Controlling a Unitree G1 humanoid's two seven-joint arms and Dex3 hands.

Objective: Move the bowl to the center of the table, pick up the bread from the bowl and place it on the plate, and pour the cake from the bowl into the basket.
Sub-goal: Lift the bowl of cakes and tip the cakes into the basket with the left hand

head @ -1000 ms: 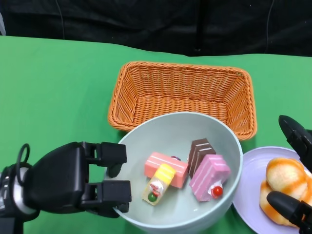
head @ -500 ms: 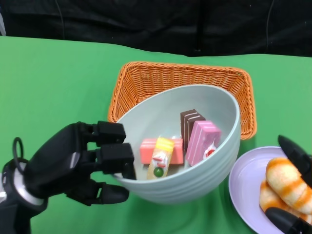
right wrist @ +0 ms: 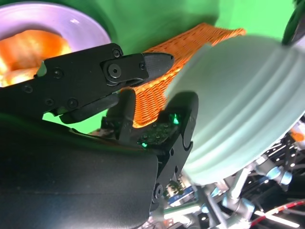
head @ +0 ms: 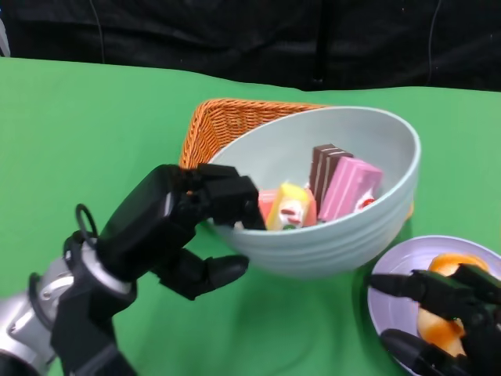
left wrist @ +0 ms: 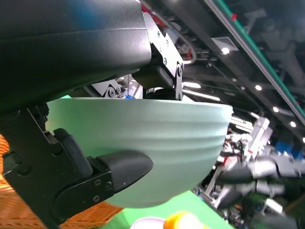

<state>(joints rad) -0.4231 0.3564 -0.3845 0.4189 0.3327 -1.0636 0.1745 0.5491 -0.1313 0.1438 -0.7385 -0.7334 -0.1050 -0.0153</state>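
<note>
Green table (head: 94, 125) | left hand (head: 168, 227) grips bowl (head: 344, 235) rim (raised over basket (head: 227, 125)) | right hand (head: 446, 317) seemingly empty, part open

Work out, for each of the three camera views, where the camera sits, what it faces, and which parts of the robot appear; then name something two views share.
Head view: high on the robot, looking down at the table; left hand holds the tilted bowl over the basket; right hand by the plate.
Right wrist view: behind the right hand, facing plate and bread.
Left wrist view: behind the left hand, facing the bowl's underside.
All three share the bowl.
</note>
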